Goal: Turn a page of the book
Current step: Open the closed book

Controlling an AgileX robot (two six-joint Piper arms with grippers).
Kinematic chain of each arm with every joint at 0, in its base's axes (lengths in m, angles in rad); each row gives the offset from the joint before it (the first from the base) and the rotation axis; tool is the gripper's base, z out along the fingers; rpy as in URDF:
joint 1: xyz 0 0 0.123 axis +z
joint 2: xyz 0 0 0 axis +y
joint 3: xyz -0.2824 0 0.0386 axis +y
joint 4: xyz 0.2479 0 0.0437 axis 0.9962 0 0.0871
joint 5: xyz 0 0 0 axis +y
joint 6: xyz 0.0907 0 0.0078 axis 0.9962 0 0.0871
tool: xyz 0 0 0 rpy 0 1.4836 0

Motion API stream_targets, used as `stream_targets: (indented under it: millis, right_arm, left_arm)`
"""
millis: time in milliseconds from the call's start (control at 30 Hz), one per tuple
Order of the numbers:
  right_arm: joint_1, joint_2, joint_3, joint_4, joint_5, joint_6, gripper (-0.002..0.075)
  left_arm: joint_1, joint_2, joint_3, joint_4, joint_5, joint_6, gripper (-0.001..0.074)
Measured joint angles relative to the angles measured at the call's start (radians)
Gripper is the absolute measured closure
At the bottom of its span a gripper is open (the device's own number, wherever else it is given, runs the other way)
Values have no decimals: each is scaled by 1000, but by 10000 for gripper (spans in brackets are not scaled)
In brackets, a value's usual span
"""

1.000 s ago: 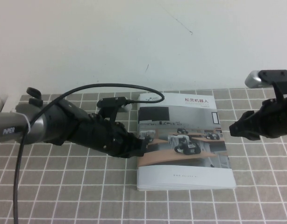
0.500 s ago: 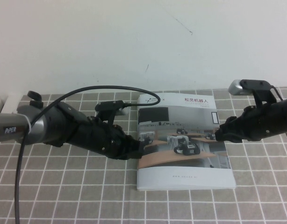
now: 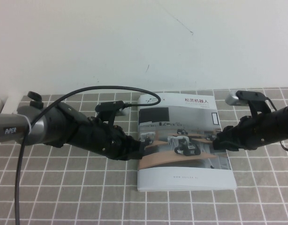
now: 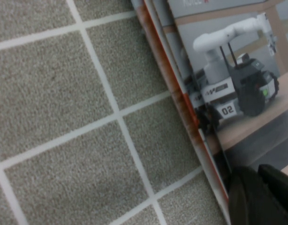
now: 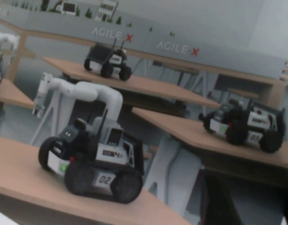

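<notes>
The book (image 3: 186, 176) lies closed on the grey checked cloth, with the page (image 3: 181, 117), its robot-photo cover, lying flat on top. My left gripper (image 3: 143, 145) is shut, with its tip resting at the book's left spine edge. In the left wrist view its dark fingers (image 4: 249, 199) sit on the page (image 4: 238, 108) beside the orange spine. My right gripper (image 3: 215, 141) is low over the right part of the page. In the right wrist view (image 5: 254, 206) it is open, with the page (image 5: 134, 122) filling the picture. I cannot tell if it touches.
A black cable (image 3: 111, 87) loops from the left arm over the book's top left corner. The grey checked cloth (image 3: 64, 187) covers the table up to the white wall (image 3: 134, 37). A white object (image 3: 8, 101) sits at the far left.
My right arm has moved left and down from beside the book to over the right part of the cover. My left gripper has stayed at the spine edge.
</notes>
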Motion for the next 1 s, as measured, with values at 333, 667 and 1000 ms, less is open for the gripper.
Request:
stream_targets:
  millis: [333,667,1000]
  right_arm:
    - [0,4,-1,23,-23,-21,411]
    - [0,13,-1,25,-45,-25,411]
    - [0,7,-1,59,-36,-32,411]
  left_arm:
    - [0,0,0,0,0,0,738]
    - [0,0,0,0,0,0,738]
    - [0,0,0,0,0,0,738]
